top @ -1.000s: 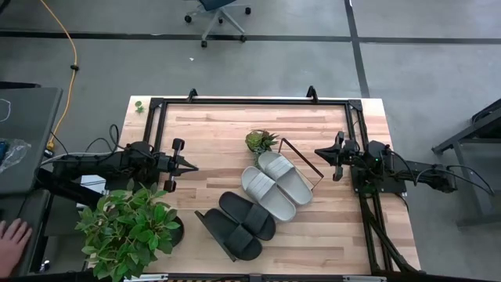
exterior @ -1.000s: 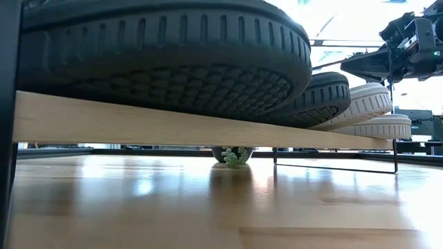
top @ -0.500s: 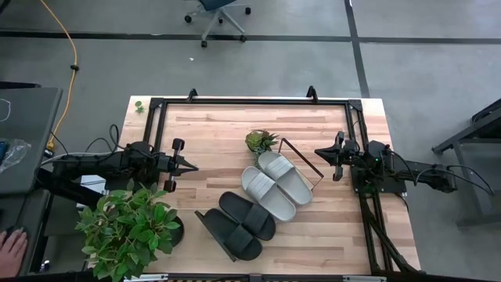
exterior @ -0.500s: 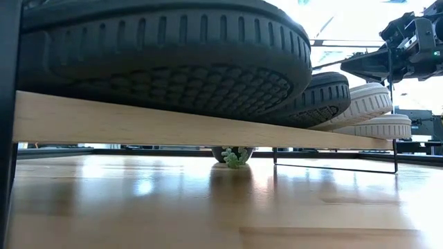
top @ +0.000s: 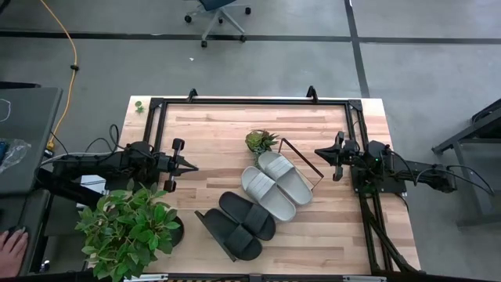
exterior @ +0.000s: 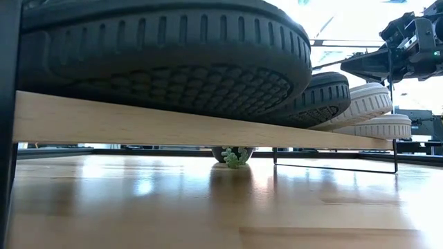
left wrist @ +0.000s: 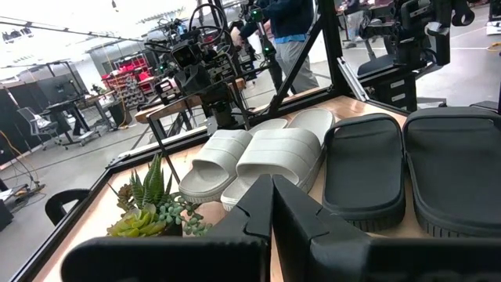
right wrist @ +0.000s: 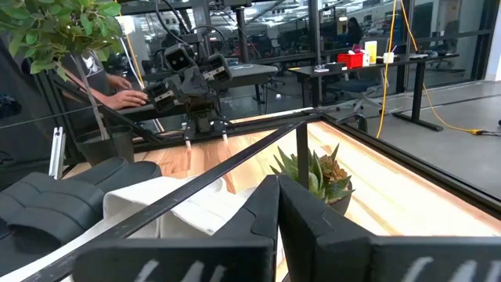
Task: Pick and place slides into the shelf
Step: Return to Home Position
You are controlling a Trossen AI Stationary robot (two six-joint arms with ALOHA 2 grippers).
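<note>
Two matte black slides (top: 249, 215) and two light grey slides (top: 268, 194) sit soles down in one close row (blacks at one end) on the shelf (exterior: 138, 123), a diagonal light-wood plank with thin black end frames.

- Site type: robotics lab in an open industrial hall.
- Floor (top: 258, 66): bare grey concrete with dark seam lines.
- Table (top: 211, 125): wood top inside a black rail frame, with one dark arm (top: 102, 164) mounted at each end.
- Cable (top: 72, 55): yellow, lying loose across the floor.
- Chair (top: 219, 12): wheeled office type, standing well beyond the table.
- Left wrist view: another rig (left wrist: 200, 59) on a black frame, red racks (left wrist: 129, 78), strip lights (left wrist: 23, 35) overhead, and a person (left wrist: 290, 27) standing.
- Right wrist view: desks (right wrist: 368, 66) carrying small gear, and a hand (right wrist: 129, 98) at a bench.
</note>
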